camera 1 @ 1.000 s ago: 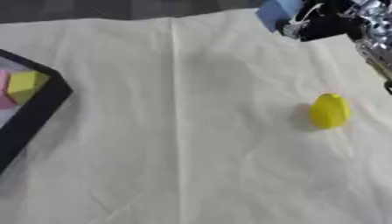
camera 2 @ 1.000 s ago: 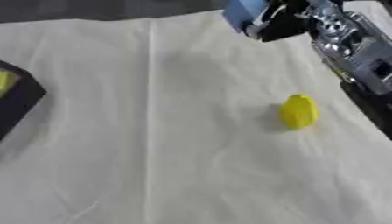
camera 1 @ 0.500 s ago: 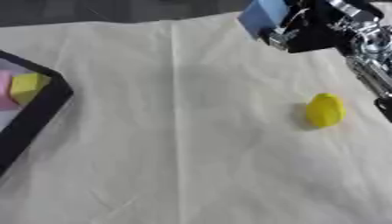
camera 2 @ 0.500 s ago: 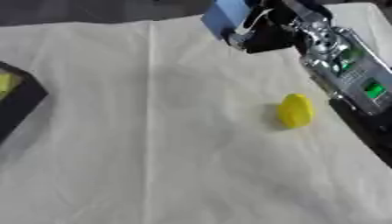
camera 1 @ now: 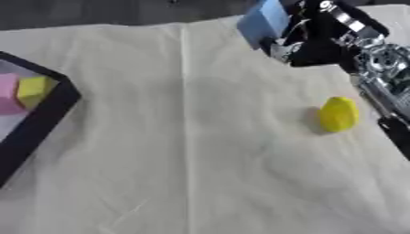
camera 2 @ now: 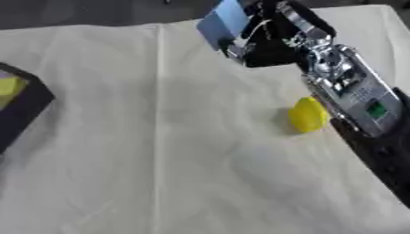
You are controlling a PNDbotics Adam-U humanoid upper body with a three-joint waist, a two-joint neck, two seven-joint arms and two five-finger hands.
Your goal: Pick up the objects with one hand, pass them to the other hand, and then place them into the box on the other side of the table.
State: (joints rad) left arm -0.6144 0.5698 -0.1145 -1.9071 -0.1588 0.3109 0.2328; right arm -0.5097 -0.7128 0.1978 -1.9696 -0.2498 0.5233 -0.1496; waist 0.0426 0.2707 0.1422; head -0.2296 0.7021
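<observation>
A cream cloth (camera 1: 192,137) covers the table and serves as the reference for everything else. At the cloth's left edge sits the black box (camera 1: 40,123), only part of it in view, already holding a pink piece (camera 1: 8,93) and a yellow block (camera 1: 34,89) side by side. Over the cloth's far right corner hangs the robot's right arm, silver and black, and at its end the right hand (camera 1: 308,39) has its fingers curled round a light blue block (camera 1: 262,20), carried clear above the cloth. On the cloth's right side, below and nearer than that hand and well apart from the box, a yellow rounded object (camera 1: 338,114) lies by itself, untouched. The left hand shows in neither view. Judged from this, the pickup of the blue block is done and the step in hand is bringing it toward the cloth's middle for the handover. The next move calls for the left hand to come in from the box side and meet the block, closing on a free face before the right hand lets go; then it goes into the box, with the yellow object left for another round
</observation>
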